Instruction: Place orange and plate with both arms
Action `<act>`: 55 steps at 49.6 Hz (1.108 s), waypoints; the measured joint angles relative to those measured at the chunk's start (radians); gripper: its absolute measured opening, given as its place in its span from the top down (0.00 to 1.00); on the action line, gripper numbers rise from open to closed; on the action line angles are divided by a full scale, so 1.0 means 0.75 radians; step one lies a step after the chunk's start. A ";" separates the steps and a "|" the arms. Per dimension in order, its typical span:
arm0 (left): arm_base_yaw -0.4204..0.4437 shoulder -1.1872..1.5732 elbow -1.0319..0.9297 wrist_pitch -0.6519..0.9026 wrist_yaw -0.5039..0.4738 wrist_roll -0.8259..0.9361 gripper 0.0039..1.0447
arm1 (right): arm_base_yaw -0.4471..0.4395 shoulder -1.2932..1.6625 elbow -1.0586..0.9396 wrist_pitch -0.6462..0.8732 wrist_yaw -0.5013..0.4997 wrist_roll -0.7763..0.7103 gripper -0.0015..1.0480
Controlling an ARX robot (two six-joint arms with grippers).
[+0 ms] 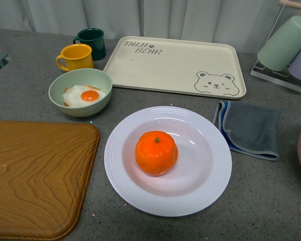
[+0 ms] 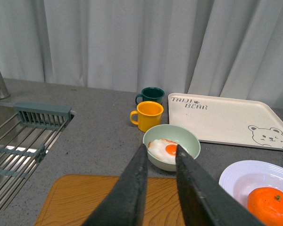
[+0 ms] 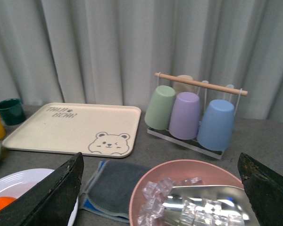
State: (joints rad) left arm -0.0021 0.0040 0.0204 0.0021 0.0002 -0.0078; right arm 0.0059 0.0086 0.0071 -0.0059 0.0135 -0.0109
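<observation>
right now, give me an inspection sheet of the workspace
surface: grey counter, no spills seen
job's things: orange sits mid-plate
clutter: bowl with egg, yellow mug, green mug, tray, board, cloth, cup rack, pink bowl of ice
grippers: left fingers slightly apart, empty; right fingers wide apart, empty
cables: nothing seen
surroundings: curtain behind, sink by the left arm

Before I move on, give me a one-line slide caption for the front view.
Orange resting in the white plate, between wooden board and grey cloth; no arms visible.
</observation>
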 joint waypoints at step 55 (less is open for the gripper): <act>0.000 -0.001 0.000 0.000 0.000 0.004 0.06 | 0.339 2.377 0.683 0.427 -0.584 0.828 0.09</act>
State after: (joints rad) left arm -0.0021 0.0036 0.0204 0.0021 0.0002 -0.0051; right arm 0.2600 1.7912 0.5190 0.3145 -0.4248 0.6098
